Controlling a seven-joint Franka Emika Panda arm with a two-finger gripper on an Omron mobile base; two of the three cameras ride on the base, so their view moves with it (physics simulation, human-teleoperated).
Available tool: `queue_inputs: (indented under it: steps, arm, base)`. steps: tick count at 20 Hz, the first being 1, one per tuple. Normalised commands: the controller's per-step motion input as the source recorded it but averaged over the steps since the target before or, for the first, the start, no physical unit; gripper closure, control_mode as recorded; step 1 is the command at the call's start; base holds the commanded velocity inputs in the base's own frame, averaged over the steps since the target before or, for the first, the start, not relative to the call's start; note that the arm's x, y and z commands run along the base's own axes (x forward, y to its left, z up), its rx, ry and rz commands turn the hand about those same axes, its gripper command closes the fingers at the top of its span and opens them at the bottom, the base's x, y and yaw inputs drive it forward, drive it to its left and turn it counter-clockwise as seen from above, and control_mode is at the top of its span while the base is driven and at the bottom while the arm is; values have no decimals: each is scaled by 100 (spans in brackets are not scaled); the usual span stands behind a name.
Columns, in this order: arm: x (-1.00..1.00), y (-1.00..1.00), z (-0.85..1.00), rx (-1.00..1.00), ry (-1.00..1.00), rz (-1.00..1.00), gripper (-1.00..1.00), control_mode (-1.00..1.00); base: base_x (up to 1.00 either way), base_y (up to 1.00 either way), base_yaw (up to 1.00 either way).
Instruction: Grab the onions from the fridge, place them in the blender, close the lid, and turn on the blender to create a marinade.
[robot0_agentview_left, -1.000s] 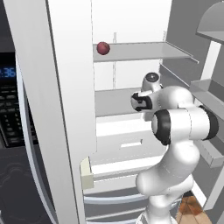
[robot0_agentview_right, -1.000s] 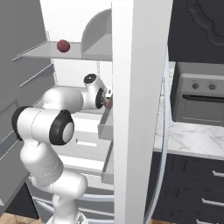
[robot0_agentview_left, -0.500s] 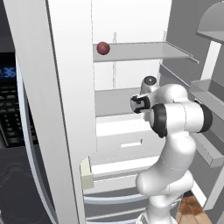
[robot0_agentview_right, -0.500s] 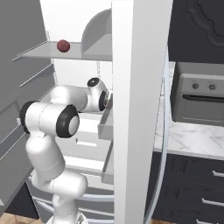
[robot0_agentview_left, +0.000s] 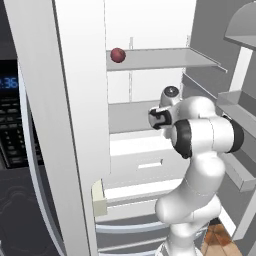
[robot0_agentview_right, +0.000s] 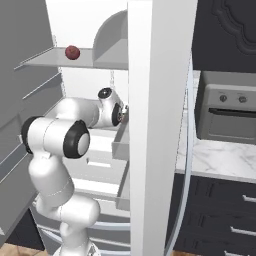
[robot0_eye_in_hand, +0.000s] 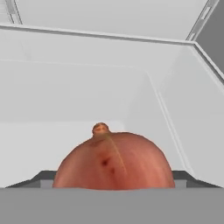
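Flat, even, rendered light is seen throughout; shadows are faint, glare is lacking, and the close onion (robot0_eye_in_hand: 114, 161) is rendered soft.

A black microwave (robot0_agentview_left: 11, 120) with a blue-lit display sits at the left. To the right, a grey oven (robot0_agentview_right: 226, 114) stands on a white marble tabletop (robot0_agentview_right: 215, 160) above dark drawers (robot0_agentview_right: 220, 210), and brown wooden floor (robot0_agentview_left: 218, 236) shows low down

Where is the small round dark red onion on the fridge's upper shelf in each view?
Left base view: dark red onion, upper middle.
Right base view: upper left.
Hand view: the big close bulb is a different onion.
Shared landmark: white upper shelf beneath it.
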Motion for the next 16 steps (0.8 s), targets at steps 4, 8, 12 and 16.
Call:
queue_inputs:
  steps: [4,8,12,16]
  arm:
    - [-91,36,66,0,-3,0,100,-100]
    - [-93,67,84,0,1,3,100,-100]
    - [-100,53,74,5,6,4,100,-100]
    - [-100,26,37,15,3,6,100,-100]
  base:
    - [0,0,0]
    - [0,0,0]
    - [0,0,0]
    - [0,0,0]
